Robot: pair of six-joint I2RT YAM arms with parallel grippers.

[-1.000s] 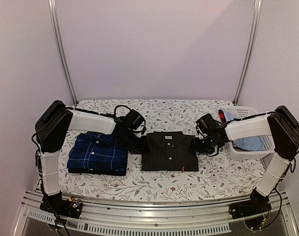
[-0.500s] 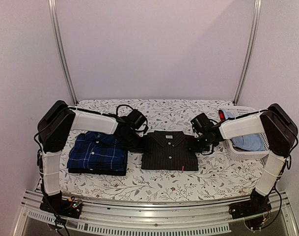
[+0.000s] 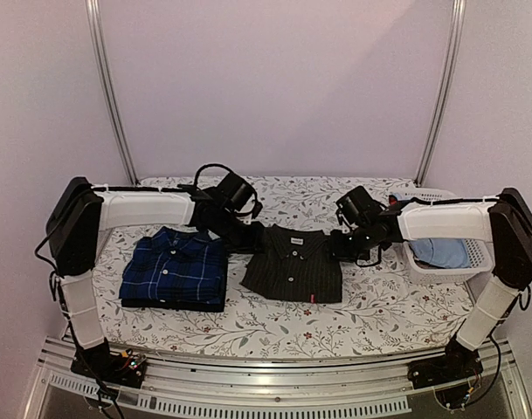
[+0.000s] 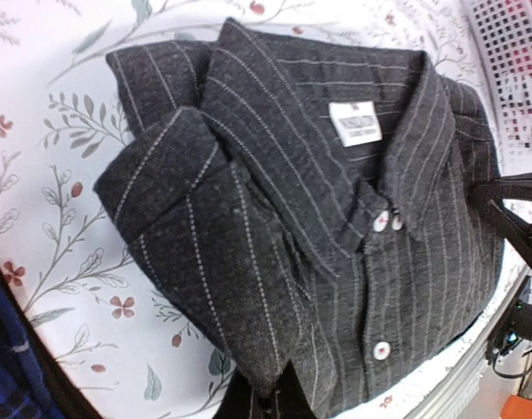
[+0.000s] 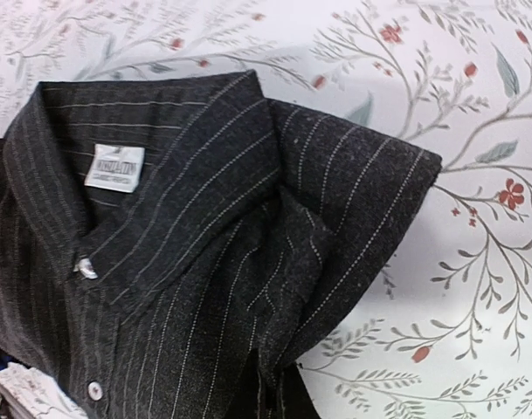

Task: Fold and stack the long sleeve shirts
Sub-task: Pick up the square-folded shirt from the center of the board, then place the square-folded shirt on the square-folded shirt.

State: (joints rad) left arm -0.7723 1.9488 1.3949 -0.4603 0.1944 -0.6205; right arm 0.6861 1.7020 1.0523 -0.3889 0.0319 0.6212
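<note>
The black pinstriped long sleeve shirt (image 3: 292,266) lies folded at mid-table, its collar end raised off the cloth. My left gripper (image 3: 255,237) is shut on its left shoulder fold, and the dark fabric runs between the jaws (image 4: 270,394). My right gripper (image 3: 338,247) is shut on the right shoulder fold (image 5: 287,393). The collar label and buttons show in both wrist views (image 4: 353,122) (image 5: 114,166). The navy checked long sleeve shirt (image 3: 174,279) lies folded to the left, apart from the black one.
A white basket (image 3: 462,266) holding pale blue cloth stands at the right edge, behind my right arm. The floral table cover (image 3: 335,327) spreads under everything. Metal rails run along the near edge.
Both grippers closed on the black shirt's shoulders. The arms then rose and shifted a little left, lifting the collar end and dragging the shirt toward the navy one.
</note>
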